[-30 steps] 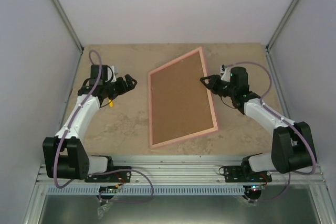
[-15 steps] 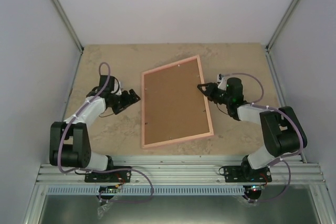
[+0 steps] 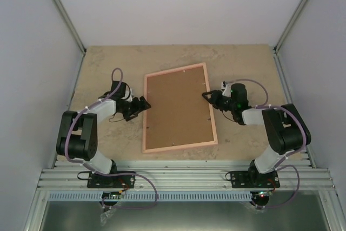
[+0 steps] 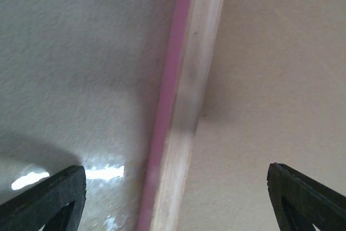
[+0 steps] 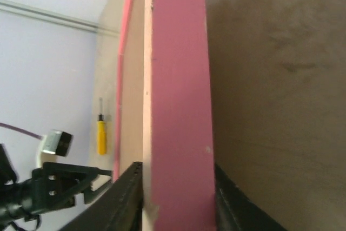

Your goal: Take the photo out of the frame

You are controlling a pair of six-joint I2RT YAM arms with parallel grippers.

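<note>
I work on a beige table (image 3: 243, 63) with a mottled, stone-like top. Pale walls (image 3: 178, 4) close it on three sides. Silver metal rails (image 3: 178, 174) run along its near edge. A small screwdriver (image 5: 101, 133) with a yellow handle lies flat on the table surface.

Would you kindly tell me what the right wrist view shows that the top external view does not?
Only the right wrist view: the pink outer face of the frame rail close up, gripped by the right gripper, and a yellow screwdriver lying beyond the frame. Only the top external view: the whole frame back up, its right side held off the table, with its brown backing board. Both: the frame and the left gripper at its opposite rail. The photo shows in neither.
</note>
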